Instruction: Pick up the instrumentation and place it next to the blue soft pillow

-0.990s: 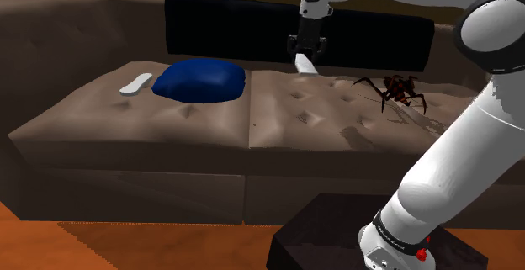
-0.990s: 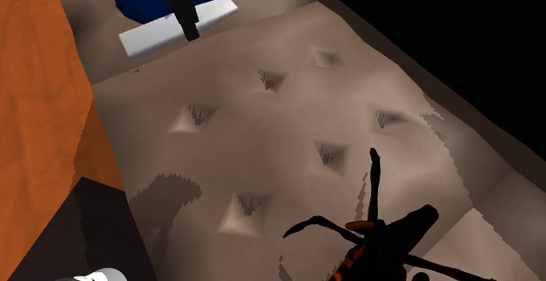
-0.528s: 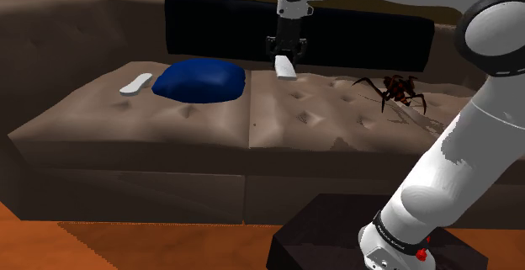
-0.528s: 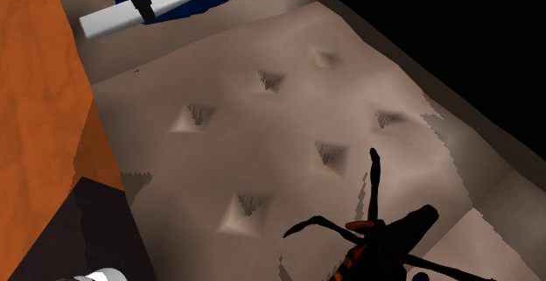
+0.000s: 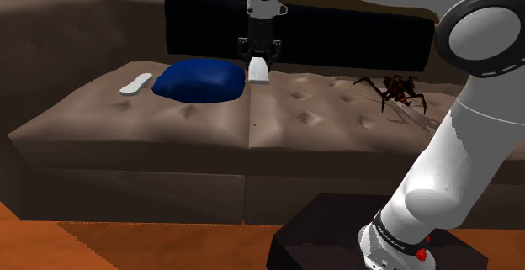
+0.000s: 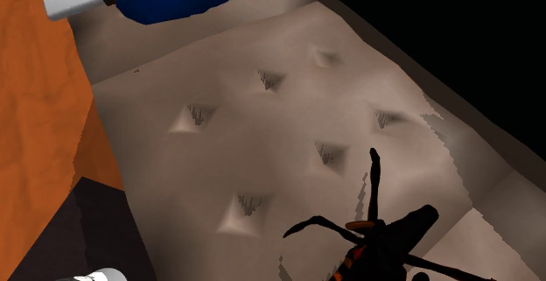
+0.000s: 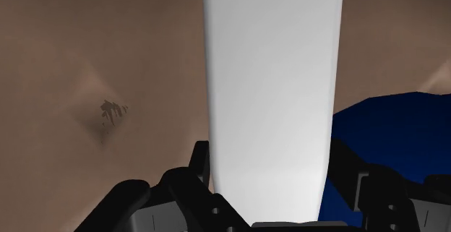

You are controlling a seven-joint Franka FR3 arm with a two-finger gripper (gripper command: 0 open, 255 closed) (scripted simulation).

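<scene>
The white flat instrument (image 5: 258,73) hangs over the brown sofa (image 5: 336,121), just beside the blue pillow (image 5: 200,81), on the shoulder view's right of it. The gripper (image 5: 258,60) is grasping the instrument between both fingers. A dark spider figure (image 5: 395,90) sits well apart, farther right.

Brown tufted sofa (image 5: 320,117), black-red spider (image 5: 395,90), small white object (image 5: 135,84), orange floor (image 5: 34,243)
</scene>
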